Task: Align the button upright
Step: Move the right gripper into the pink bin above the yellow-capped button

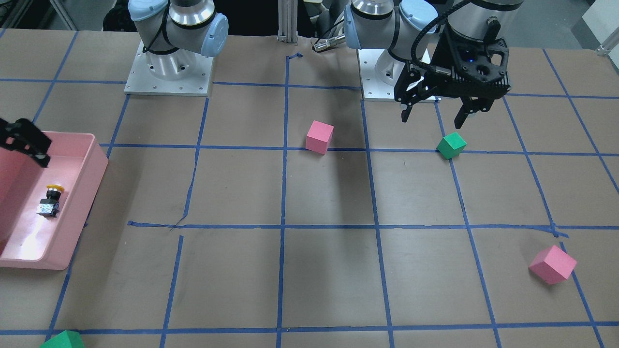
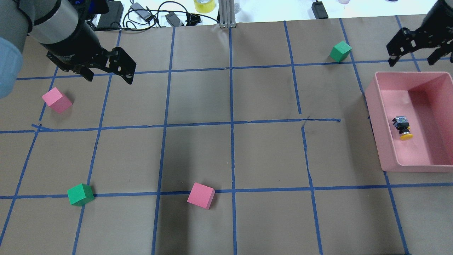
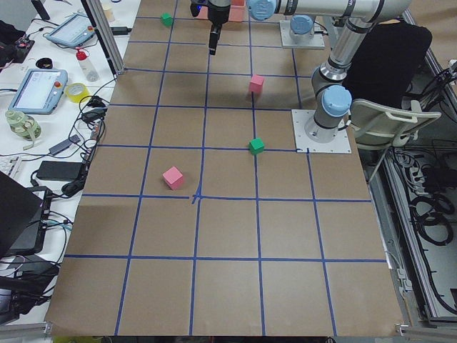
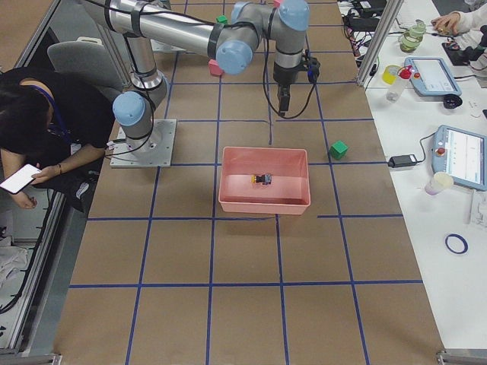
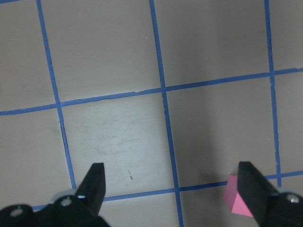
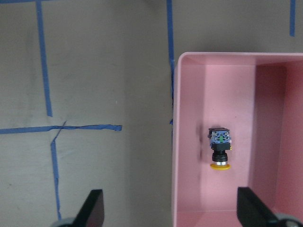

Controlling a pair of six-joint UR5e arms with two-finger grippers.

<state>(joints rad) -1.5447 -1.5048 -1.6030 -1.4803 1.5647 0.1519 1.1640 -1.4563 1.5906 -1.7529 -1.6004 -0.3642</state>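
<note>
Button [image 2: 402,127] on its side in the bin [image 2: 376,131], at the surface's [image 2: 265,152] right end. One cube [image 2: 340,51] near the bin's far corner; three cubes [image 2: 200,195] well apart across the left half.

**A:** Any writing, brand or number you can make out?

**B:** None legible. The button [image 6: 220,147], right of centre in the right wrist view, has a pale patch with a green speck on its base block. It is too blurred to read.

**A:** And the screens on the side table?

**B:** The nearer tablet [image 3: 39,89] and the farther tablet [image 3: 71,30], upper left in the exterior left view, show only bluish-white blurs. The phone [image 4: 19,180], at the left edge of the exterior right view, is plain white.
</note>
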